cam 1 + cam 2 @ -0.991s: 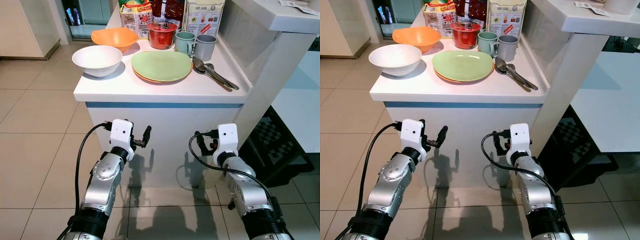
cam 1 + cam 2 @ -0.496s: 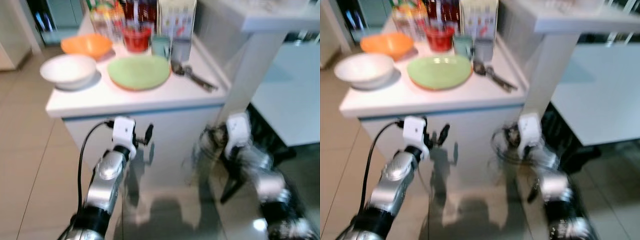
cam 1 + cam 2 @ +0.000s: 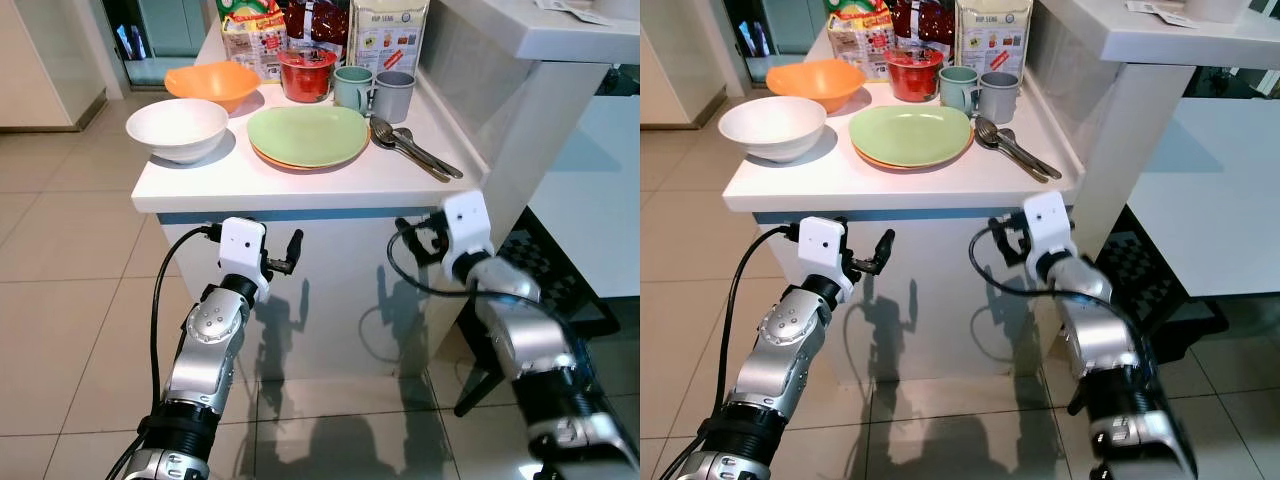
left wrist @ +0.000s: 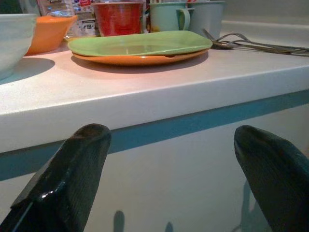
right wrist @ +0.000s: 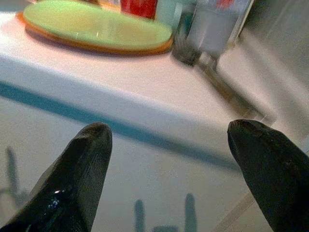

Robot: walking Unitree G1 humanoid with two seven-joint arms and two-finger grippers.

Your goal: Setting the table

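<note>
On the white counter (image 3: 300, 185) a green plate (image 3: 307, 134) lies stacked on an orange one. A white bowl (image 3: 177, 127) and an orange bowl (image 3: 213, 80) stand to its left. Behind the plate are a red container (image 3: 306, 72), a green mug (image 3: 352, 88) and a grey mug (image 3: 392, 95). Cutlery (image 3: 410, 147) lies to the right of the plate. My left gripper (image 3: 286, 257) hangs open below the counter's front edge. My right gripper (image 3: 415, 236) is open too, just under that edge, below the cutlery. Both hold nothing.
Food packages (image 3: 250, 25) line the back of the counter. A tall white ledge (image 3: 530, 50) rises at its right side. Further right stands a white table (image 3: 600, 190) with a black crate (image 3: 550, 275) under it. Tiled floor lies open on the left.
The head view has shifted and steadied after a blur. My right arm has risen and moved in toward the counter's front edge. The left arm holds about the same pose.
</note>
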